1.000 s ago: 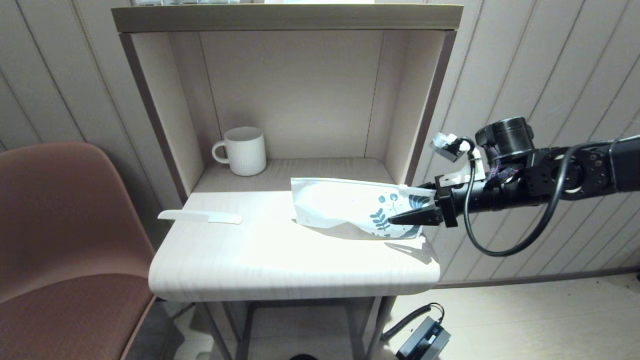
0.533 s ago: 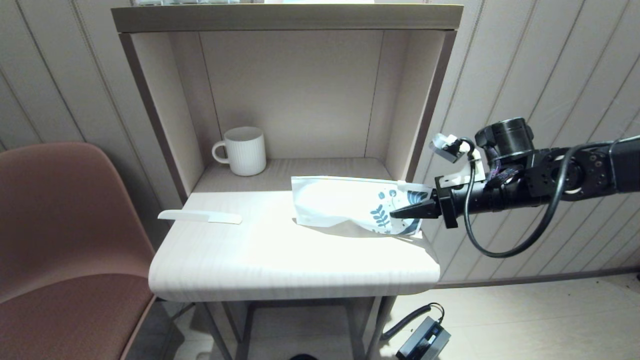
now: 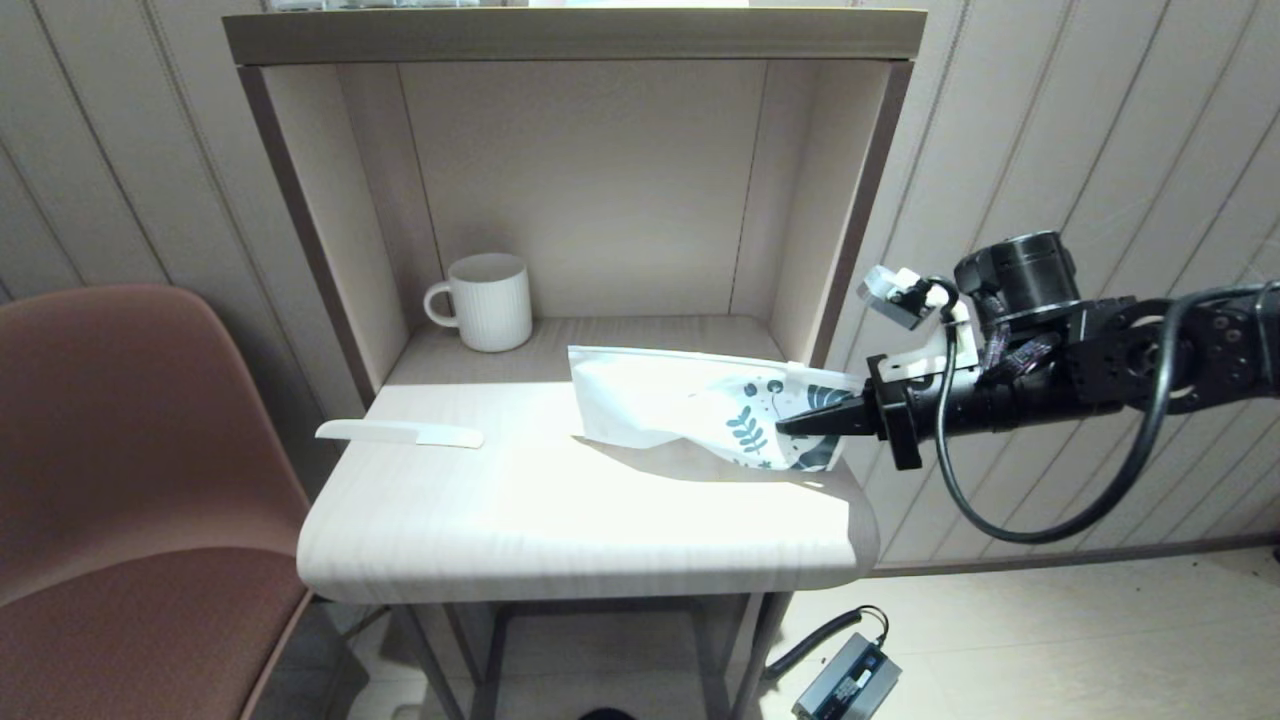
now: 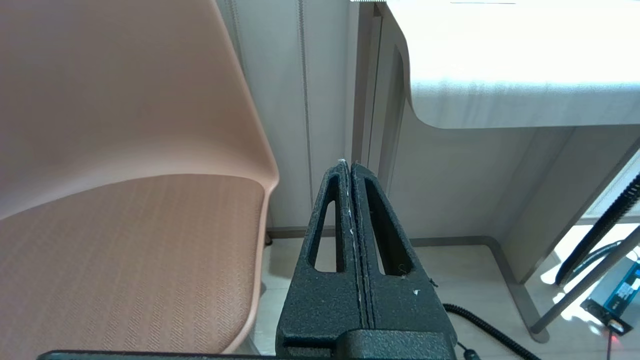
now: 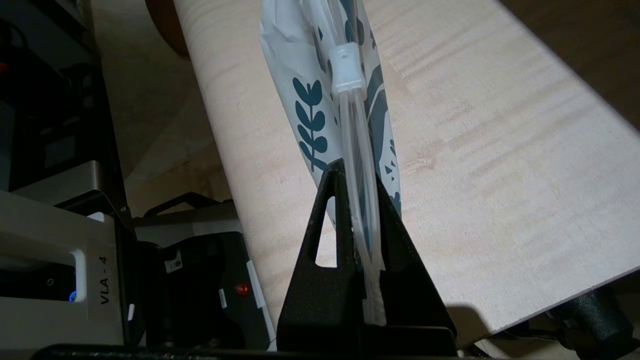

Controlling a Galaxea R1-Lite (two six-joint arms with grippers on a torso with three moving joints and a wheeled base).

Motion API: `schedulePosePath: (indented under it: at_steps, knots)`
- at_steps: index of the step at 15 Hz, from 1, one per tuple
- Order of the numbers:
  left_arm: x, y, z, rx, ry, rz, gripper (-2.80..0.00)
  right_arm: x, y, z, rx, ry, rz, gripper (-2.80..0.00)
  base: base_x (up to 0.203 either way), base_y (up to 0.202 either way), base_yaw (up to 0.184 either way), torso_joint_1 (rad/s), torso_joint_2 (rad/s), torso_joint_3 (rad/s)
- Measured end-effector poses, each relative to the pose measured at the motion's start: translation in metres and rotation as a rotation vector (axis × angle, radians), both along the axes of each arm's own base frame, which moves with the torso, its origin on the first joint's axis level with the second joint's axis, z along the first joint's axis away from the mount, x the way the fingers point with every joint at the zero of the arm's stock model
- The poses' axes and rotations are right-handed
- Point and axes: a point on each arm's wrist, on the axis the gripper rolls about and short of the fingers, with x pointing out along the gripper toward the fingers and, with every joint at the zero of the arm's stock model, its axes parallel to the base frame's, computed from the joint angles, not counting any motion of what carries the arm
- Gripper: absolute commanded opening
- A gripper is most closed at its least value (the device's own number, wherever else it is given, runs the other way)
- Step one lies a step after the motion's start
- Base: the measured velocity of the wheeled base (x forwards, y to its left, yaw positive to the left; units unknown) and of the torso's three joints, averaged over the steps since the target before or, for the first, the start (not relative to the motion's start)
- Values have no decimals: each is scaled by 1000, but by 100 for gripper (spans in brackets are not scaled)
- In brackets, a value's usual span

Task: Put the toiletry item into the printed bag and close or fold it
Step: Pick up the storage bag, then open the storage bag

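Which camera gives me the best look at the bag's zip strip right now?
The right wrist view: the right gripper is clamped on the printed bag, its zip strip and slider visible. The head view shows the whole bag; the left wrist view shows none.

comb (image 3: 400, 433) left on counter (image 3: 560, 520) | bag (image 3: 700, 410) right, in right tool (image 3: 800, 425) | mug (image 3: 487, 301) behind, on shelf (image 3: 640, 335)

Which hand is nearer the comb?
Left. The right hand grips the bag across the table from the comb; the left hand hangs shut below the tabletop beside the chair.
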Motion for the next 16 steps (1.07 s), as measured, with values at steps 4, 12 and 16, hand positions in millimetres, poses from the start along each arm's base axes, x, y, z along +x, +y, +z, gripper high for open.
schedulePosePath:
  at_steps: [4,12,16]
  knots:
    - [-1,0,0,-1,9,8,-280,-27,-5,21,6,-3,-27,-280,0,0,0,0,0,0]
    - [-15,-3,188,-8,-179,-197,-280,-118,-7,76,-25,98,-90,-280,0,0,0,0,0,0]
    - [32,-12,260,55,-98,-559,-280,-140,7,95,-92,96,-76,-280,0,0,0,0,0,0]
